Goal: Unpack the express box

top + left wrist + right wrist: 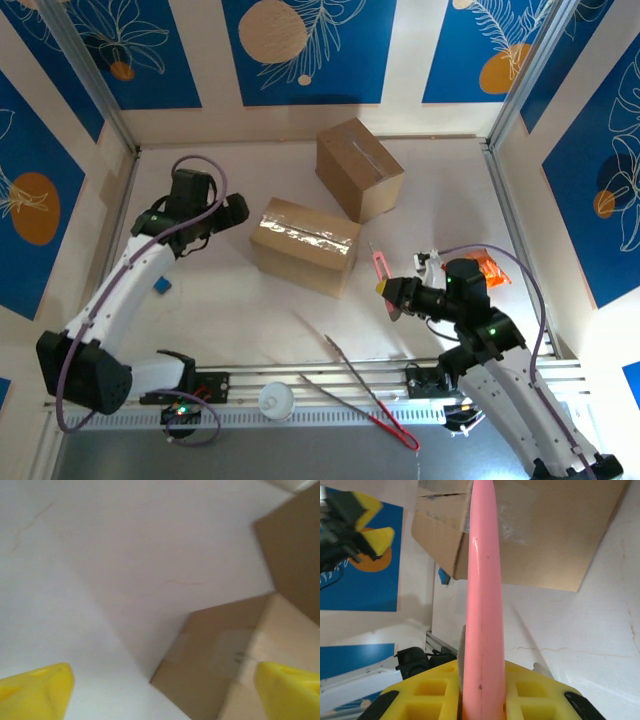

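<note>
at the left, my left arm [120, 288] has its jaws spread wide and holding nothing, just beside the left end of the taped express box [305, 243]. the box lies in the middle of the tabletop [230, 320]. a second cardboard box [358, 168] sits behind it to the right. further right, my right jaws are clenched on a pink pointed tool [482, 605], its tip near the taped box's right end.
</note>
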{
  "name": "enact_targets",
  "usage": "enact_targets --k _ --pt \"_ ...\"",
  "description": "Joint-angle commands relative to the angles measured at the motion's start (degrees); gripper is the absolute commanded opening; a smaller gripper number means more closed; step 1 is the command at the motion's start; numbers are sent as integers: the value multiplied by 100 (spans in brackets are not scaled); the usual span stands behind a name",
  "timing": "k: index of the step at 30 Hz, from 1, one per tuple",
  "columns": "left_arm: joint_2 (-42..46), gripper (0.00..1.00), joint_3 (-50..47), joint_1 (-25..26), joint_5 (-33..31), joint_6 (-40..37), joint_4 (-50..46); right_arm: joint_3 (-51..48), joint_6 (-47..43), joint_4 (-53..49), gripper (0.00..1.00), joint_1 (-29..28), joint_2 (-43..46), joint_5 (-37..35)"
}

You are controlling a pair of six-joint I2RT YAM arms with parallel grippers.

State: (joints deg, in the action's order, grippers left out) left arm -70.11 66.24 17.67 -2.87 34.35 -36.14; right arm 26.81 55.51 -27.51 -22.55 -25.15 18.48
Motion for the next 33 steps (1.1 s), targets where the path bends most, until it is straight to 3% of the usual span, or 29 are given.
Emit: enact_targets --k 1,4,10,17,33 --pt "40 100 -219 127 1250 -333 1022 -139 196 54 0 -148 50 -508" --pt "-276 100 -93 296 1242 -475 1156 -174 207 137 0 -206 5 -543" --pt "-979 100 394 694 313 -845 939 -109 160 92 0 -231 -13 -561" --pt "-1221 100 379 912 -398 -761 861 -136 171 129 0 -259 -8 -571" --pt "-1442 100 -15 957 -562 -413 1496 -215 189 210 0 -268 -9 -507"
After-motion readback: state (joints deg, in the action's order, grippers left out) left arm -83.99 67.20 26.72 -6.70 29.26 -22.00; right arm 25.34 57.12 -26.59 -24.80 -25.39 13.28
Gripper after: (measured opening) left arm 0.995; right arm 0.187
